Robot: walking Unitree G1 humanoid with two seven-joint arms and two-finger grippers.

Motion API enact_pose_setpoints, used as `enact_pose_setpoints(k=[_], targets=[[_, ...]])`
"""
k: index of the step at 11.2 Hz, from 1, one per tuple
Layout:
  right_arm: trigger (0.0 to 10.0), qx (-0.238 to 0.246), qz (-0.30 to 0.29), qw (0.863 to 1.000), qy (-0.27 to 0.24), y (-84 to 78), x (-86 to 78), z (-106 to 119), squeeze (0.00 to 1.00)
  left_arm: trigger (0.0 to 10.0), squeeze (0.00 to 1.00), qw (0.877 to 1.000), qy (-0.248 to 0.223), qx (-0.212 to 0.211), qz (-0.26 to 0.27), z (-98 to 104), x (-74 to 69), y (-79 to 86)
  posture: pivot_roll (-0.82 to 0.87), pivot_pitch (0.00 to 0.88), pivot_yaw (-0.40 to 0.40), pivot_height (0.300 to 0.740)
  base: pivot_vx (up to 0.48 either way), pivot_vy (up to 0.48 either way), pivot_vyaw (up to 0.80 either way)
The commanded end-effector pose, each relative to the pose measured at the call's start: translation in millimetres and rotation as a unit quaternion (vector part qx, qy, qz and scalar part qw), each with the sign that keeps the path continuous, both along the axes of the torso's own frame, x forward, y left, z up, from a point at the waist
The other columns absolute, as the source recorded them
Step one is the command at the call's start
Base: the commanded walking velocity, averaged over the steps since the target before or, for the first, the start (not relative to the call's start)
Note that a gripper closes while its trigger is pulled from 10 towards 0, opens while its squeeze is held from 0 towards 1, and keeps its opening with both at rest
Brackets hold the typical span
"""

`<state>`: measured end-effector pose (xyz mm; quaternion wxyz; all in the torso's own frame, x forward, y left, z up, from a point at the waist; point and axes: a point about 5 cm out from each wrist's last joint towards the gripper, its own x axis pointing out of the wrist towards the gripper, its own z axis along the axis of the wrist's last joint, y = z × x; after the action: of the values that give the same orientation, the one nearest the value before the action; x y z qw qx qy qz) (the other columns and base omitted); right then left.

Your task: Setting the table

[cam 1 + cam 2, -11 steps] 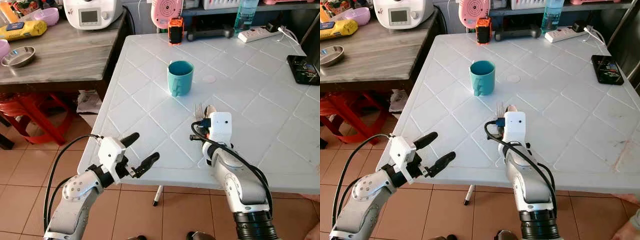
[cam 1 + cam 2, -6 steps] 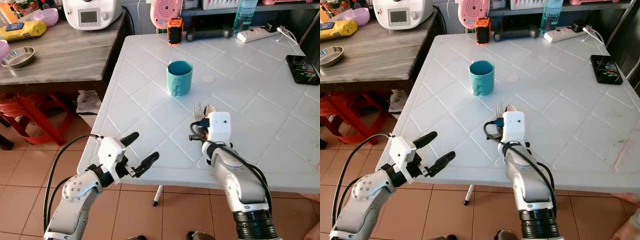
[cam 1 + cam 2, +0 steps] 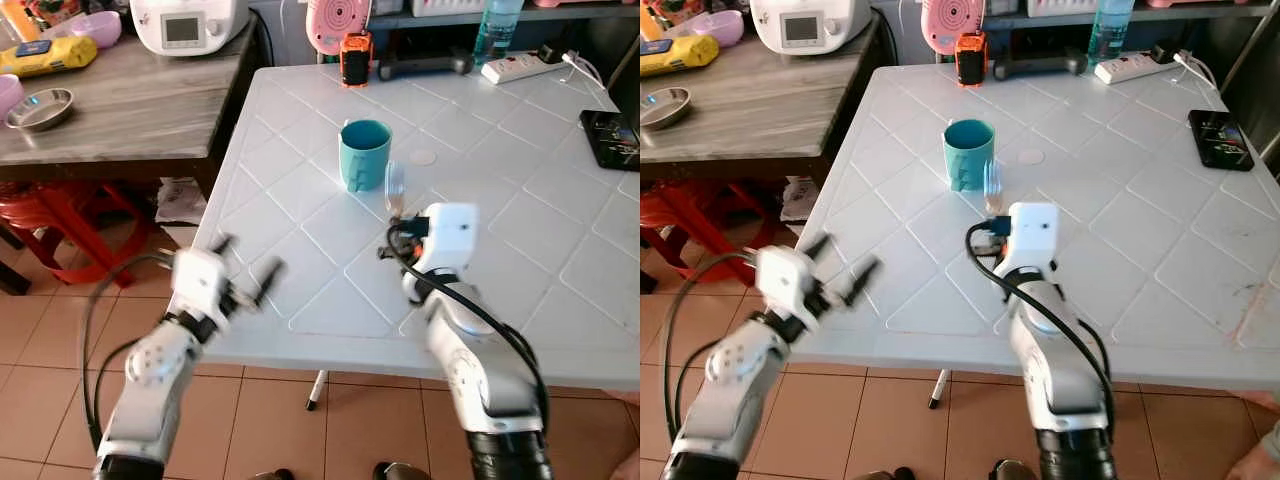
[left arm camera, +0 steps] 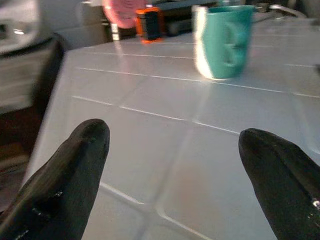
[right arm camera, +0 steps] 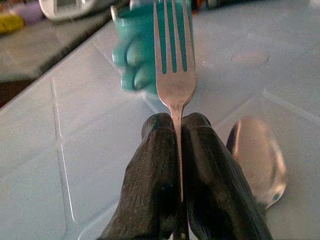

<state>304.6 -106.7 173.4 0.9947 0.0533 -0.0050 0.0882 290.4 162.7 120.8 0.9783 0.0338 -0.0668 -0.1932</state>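
Note:
A teal mug (image 3: pixel 363 153) stands upright near the middle of the white table (image 3: pixel 300 215). My right gripper (image 5: pixel 176 122) is shut on the handle of a metal fork (image 5: pixel 173 60), holding it just above the table with the tines pointing toward the mug. A spoon (image 5: pixel 257 160) lies on the table beside the right fingers. The fork (image 3: pixel 394 185) sits just to the right of the mug. My left gripper (image 3: pixel 240 285) is blurred at the table's near left edge, open, with the fingers (image 4: pixel 75 165) spread wide and nothing between them.
A wooden table (image 3: pixel 130 110) at the left carries a steel bowl (image 3: pixel 40 108) and a white appliance (image 3: pixel 188 22). At the white table's far edge are an orange device (image 3: pixel 355 60), a power strip (image 3: pixel 520 66) and a bottle (image 3: pixel 497 25). A phone (image 3: pixel 612 132) lies at the right edge.
The right gripper has raised the fork off the table and toward the mug, leaving the spoon lying. The left arm has swung up toward the table edge and is blurred.

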Motion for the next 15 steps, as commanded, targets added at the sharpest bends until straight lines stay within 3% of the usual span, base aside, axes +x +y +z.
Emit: enact_pose_setpoints(k=[1,2,7,15], targets=[[10.0,0.005,0.004,1.0,-0.026,1.6,-4.2,7.7,0.0,10.0,0.0,0.999,0.0,0.011,0.044,-1.7,2.9,8.7,-0.05,0.127,0.09,0.74,0.0,0.0,0.0],[10.0,0.005,-0.007,0.999,-0.045,-4.5,-9.5,10.9,0.0,10.0,0.0,0.995,0.009,0.008,0.095,-4.7,8.0,13.8,-0.06,0.124,0.089,0.74,0.0,0.0,0.0],[10.0,-0.002,-0.031,0.998,-0.054,-14.2,-11.8,9.1,0.0,10.0,0.0,0.997,0.023,-0.011,0.077,-8.4,9.8,4.6,-0.06,0.121,0.095,0.74,0.0,0.0,0.0],[10.0,0.003,-0.036,0.998,-0.055,-14.6,-11.0,9.9,0.0,10.0,0.0,0.997,0.028,-0.012,0.065,-9.0,8.6,4.8,-0.06,0.136,0.098,0.74,0.0,0.419,0.0]])
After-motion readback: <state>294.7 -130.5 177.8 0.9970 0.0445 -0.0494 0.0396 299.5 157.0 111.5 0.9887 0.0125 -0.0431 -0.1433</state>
